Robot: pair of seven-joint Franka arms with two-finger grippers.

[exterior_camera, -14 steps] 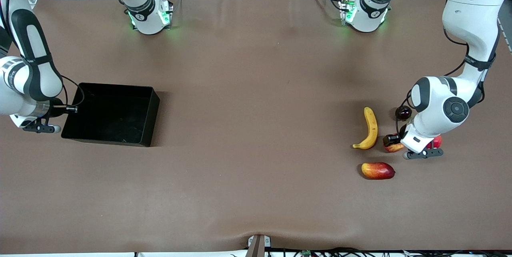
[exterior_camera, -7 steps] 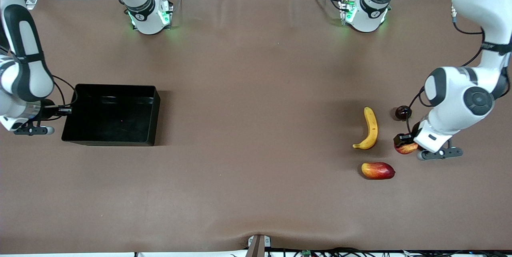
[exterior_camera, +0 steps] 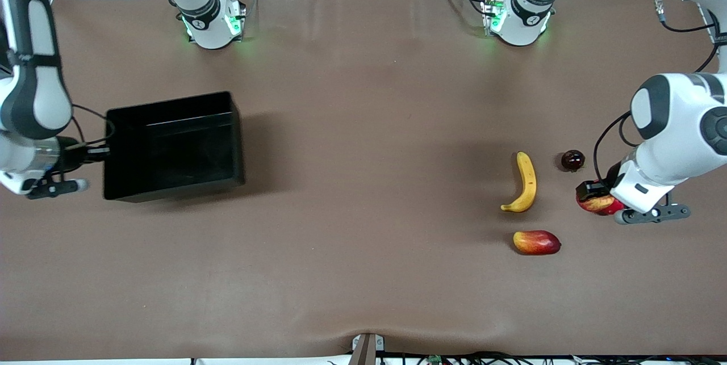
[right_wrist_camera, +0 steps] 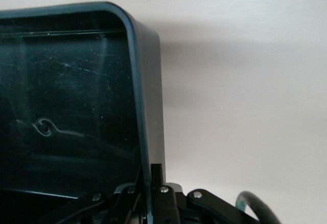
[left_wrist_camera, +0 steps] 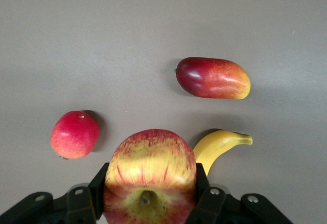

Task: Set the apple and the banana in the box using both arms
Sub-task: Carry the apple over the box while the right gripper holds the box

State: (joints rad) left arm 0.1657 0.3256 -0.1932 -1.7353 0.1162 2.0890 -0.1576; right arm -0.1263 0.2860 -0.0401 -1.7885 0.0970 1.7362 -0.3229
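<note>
Apple lifted, box lifted, banana waiting.

My left claw (left_wrist_camera: 148,208) is clamped on the apple (left_wrist_camera: 149,175) and holds it in the air over the desk (exterior_camera: 363,240) at my left arm's end, above the pink fruit (left_wrist_camera: 74,134); the banana (exterior_camera: 526,183) lies close by on the desk, between the mango (exterior_camera: 537,242) and a dark fruit (exterior_camera: 572,160). My right claw (right_wrist_camera: 148,196) is pinched tight on the end wall of the box (exterior_camera: 170,146), which looks tilted, one side off the desk, at my right arm's end. I judge the next move is to bring apple and box together, well apart as they are, and release over the open bin.
</note>
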